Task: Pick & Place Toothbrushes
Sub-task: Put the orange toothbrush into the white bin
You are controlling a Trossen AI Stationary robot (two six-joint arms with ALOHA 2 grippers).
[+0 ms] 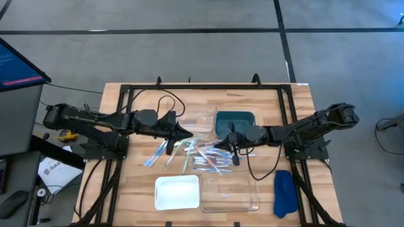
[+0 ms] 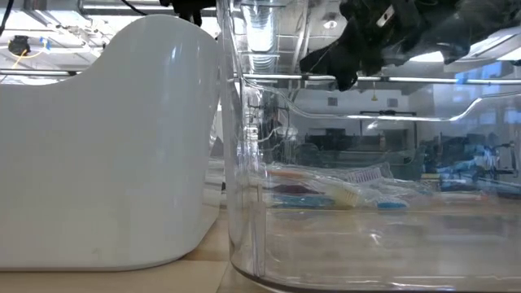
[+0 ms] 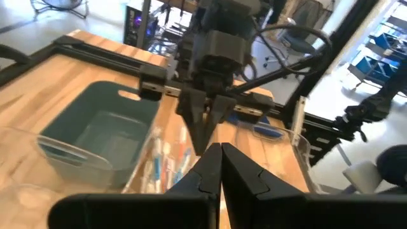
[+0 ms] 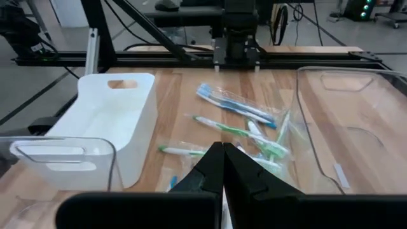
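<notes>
Pale wood forms the bench [image 1: 132, 183], and the toothbrushes [image 1: 205, 156] are seen scattered across its middle, most of them in clear wrappers, in light blue, green, white and orange-pink. They lie between the two arms, just in front of a dark teal tray [image 1: 235, 121] and a clear tray [image 1: 197, 120] at the far side, and behind a white tray [image 1: 177, 192] and a second clear tray [image 1: 230, 194] at the near edge. A blue cloth [image 1: 285, 193] is laid to the right of the near clear tray.

The left tool [image 1: 184, 132] is held over the left part of the pile, its fingers pressed together with nothing between them; the closed tips [image 3: 216, 166] are shown in the left wrist view pointing toward the right arm. The right tool [image 1: 221, 145] is poised above the right part of the pile, likewise closed and empty, its joined fingertips [image 4: 219, 166] directed at the wrapped brushes [image 4: 245, 130] spread on the wood beyond. Neither tool touches a brush.

In the low view, several brushes [image 2: 342, 191] are seen through the wall of the near clear tray, lying flat on the bench behind it, with the white tray just beside it.
</notes>
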